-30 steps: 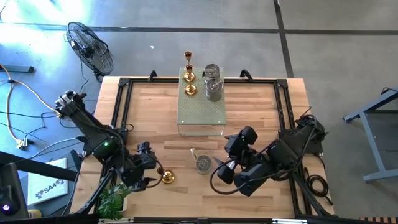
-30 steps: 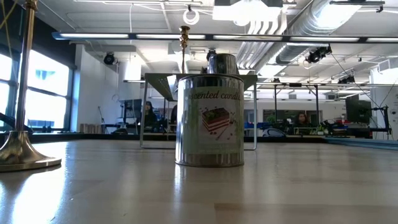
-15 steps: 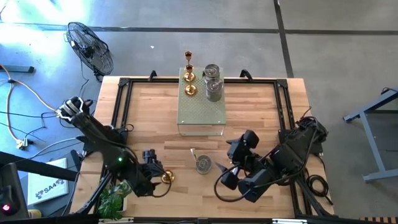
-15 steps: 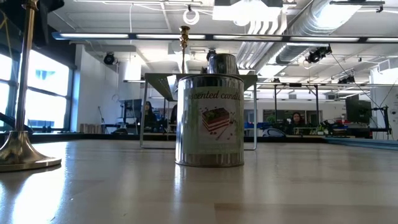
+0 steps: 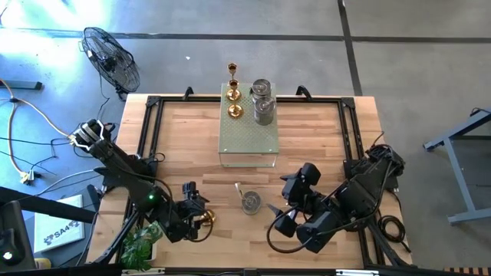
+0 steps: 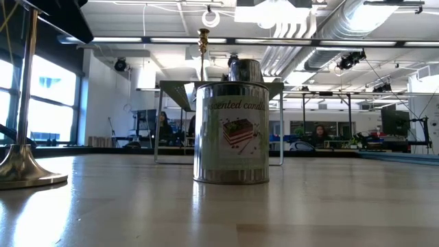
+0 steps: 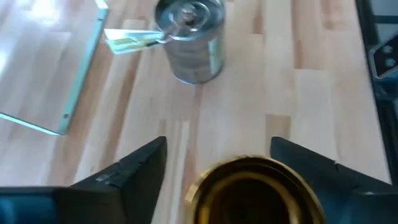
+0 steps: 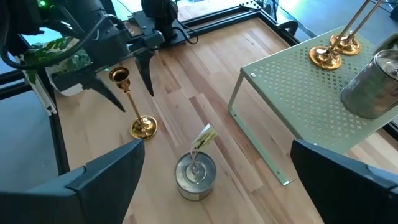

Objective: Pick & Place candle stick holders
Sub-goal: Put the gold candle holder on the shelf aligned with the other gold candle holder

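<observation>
So far you have two gold holders [image 5: 233,102] and two silver tins [image 5: 263,101] on the green perforated box [image 5: 248,142]. One gold holder [image 8: 132,102] and one silver tin [image 5: 251,202] remain on the table [image 5: 322,138]. Your left gripper [image 5: 196,211] straddles that gold stem, fingers apart and not yet gripping, while the right gripper [image 5: 288,205] waits wide open and empty beside the tin.

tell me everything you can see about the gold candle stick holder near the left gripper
The gold candle stick holder is shiny brass-coloured metal: a round flared base, thin stem and small cup on top. It stands upright on the wooden table, near its front left. The left gripper straddles its top with fingers apart, not visibly touching it.
</observation>
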Controlling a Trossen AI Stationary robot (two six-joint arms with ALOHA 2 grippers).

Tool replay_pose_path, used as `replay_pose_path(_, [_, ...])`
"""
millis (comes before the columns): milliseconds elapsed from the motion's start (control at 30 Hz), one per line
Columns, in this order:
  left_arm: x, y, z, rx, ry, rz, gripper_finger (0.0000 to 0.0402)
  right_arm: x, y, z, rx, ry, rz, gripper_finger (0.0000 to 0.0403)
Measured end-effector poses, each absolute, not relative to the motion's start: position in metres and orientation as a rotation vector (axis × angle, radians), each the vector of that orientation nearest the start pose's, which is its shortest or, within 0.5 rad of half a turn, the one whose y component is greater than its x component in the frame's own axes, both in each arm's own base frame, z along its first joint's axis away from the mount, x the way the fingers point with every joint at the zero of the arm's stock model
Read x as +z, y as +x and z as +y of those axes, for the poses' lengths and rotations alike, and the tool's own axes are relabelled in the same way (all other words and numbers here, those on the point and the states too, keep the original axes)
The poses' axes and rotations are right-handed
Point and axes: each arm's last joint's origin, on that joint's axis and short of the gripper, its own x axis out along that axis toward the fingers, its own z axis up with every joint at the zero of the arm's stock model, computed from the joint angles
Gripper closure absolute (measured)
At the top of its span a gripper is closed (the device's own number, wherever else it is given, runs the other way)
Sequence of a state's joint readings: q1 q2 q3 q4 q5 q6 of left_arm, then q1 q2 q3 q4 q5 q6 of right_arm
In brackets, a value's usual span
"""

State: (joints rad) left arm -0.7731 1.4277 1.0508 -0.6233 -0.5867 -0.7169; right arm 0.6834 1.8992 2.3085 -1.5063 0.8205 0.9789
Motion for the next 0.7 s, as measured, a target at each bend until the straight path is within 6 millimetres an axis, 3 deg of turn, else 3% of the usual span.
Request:
replay_pose_path(100, [0.2532,0.2130,-0.1849,0.122,-0.050,0.769,0.0173,0.4279,0.2816,0.2021,-0.469,0.176,0.641,0.0006])
replay_pose_path(300, [0.2523,0.2122,-0.1857,0.086,-0.049,0.802,0.0303,0.4280,0.2814,0.2022,-0.463,0.165,0.645,0.0003])
replay_pose_path(700, [0.2559,0.2127,-0.1866,0.074,-0.059,0.808,0.0304,0.4281,0.2810,0.2014,-0.467,0.124,0.642,0.0005])
